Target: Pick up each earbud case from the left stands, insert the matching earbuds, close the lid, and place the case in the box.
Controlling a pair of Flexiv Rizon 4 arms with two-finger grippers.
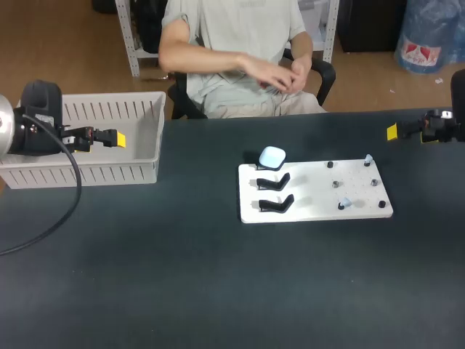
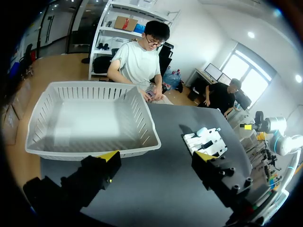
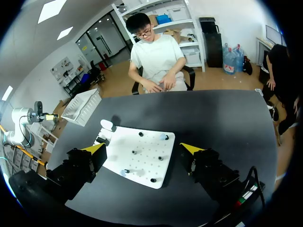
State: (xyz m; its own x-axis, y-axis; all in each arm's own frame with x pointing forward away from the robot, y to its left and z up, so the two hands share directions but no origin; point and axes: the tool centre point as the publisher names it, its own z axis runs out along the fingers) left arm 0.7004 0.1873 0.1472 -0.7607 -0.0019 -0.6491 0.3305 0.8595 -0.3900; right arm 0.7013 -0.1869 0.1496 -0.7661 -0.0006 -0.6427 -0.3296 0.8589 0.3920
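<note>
A pale blue earbud case (image 1: 272,155) rests on the rearmost of three black stands at the left edge of the white board (image 1: 312,211). The other two stands (image 1: 274,182) (image 1: 277,205) are bare. Two small pale earbuds (image 1: 368,158) (image 1: 345,203) sit on pegs at the board's right side. My left gripper (image 1: 116,138) hovers open over the white basket (image 1: 109,174), far left of the board. At the far right my right gripper (image 1: 393,131) hangs open and empty. The right wrist view shows the board (image 3: 142,163), the case (image 3: 107,125) and an earbud (image 3: 163,136) ahead of its gripper (image 3: 142,150).
The slatted basket (image 2: 142,116) lies empty just ahead of my left gripper (image 2: 156,158), with the board (image 2: 213,144) and the case (image 2: 202,131) farther off to its side. Several black pegs (image 1: 330,165) stand on the board. Dark tabletop surrounds the board on all sides.
</note>
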